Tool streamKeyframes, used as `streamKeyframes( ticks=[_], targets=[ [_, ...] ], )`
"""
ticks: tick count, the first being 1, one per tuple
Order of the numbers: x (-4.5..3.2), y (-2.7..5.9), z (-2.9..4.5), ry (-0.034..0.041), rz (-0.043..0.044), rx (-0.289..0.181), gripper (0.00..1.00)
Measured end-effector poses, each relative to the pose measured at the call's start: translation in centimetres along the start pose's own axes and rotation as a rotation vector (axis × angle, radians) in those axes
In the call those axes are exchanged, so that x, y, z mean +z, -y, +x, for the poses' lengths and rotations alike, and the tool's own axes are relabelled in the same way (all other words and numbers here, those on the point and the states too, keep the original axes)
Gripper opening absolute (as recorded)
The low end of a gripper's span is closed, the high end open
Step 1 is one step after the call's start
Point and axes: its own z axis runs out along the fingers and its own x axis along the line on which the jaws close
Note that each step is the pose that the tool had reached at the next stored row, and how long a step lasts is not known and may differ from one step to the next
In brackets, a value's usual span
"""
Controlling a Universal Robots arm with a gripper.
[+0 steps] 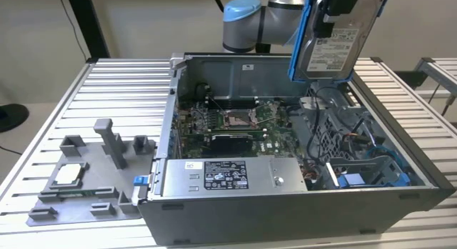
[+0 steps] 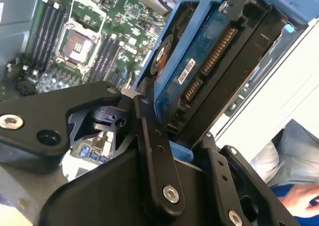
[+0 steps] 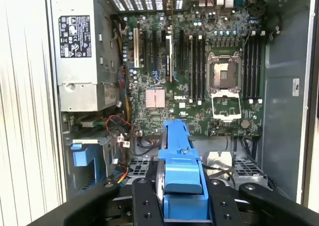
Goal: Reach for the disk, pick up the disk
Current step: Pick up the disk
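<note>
My gripper [image 1: 335, 16] is closed on the disk [image 1: 335, 45], fingers clamped on opposite sides of it. In the exterior view the disk hangs upright in the air, above the rear of the open computer case [image 1: 286, 206], toward the exterior view's right. Its white label faces the camera and its blue bracket [image 1: 298, 35] runs down the edge on the exterior view's left. The disk touches nothing but my fingers; it is clear of the case walls and of the cables below.

In the second wrist view, my black fingers [image 2: 154, 156] press on the disk [image 2: 199, 71] from both sides. The blue circuit-board side and the connector row face this camera. The bracket [image 2: 199, 7] wraps its edge.

In the first wrist view, the bracket [image 3: 179, 161] sits between my two fingers [image 3: 142, 201], seen edge-on. Below it lies the green circuit board [image 3: 199, 76] with its empty processor socket [image 3: 222, 74]. The silver power box [image 3: 77, 47] with a black-and-white label sits along one side of the case. A blue drive bay [image 3: 84, 154] stands near that box.

On the slatted table [image 1: 121, 88], at the exterior view's left of the case, a grey fixture plate [image 1: 85, 185] carries a small square silver chip [image 1: 68, 174].

A person's sleeve [image 2: 294, 156] shows at the edge of the second wrist view.
</note>
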Motion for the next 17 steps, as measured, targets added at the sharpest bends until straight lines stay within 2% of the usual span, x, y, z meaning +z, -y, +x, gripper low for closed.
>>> streamKeyframes(
  ticks=[4,6,9,13,14,15,17],
  targets=[
    [0.04,0.27,0.84,-0.0002,-0.0046,0.000,0.00],
    [0.06,0.50,1.33,-0.0006,-0.0121,0.000,0.00],
    [0.08,0.68,1.59,-0.0010,-0.0202,-0.001,0.00],
    [0.12,1.21,2.06,-0.0021,-0.0451,-0.002,0.00],
    [0.14,1.48,2.29,-0.0029,-0.0609,-0.002,0.00],
    [0.14,1.58,2.37,-0.0033,-0.0685,-0.002,0.00],
    [0.15,1.66,2.42,-0.0034,-0.0749,-0.002,0.00]
  ],
)
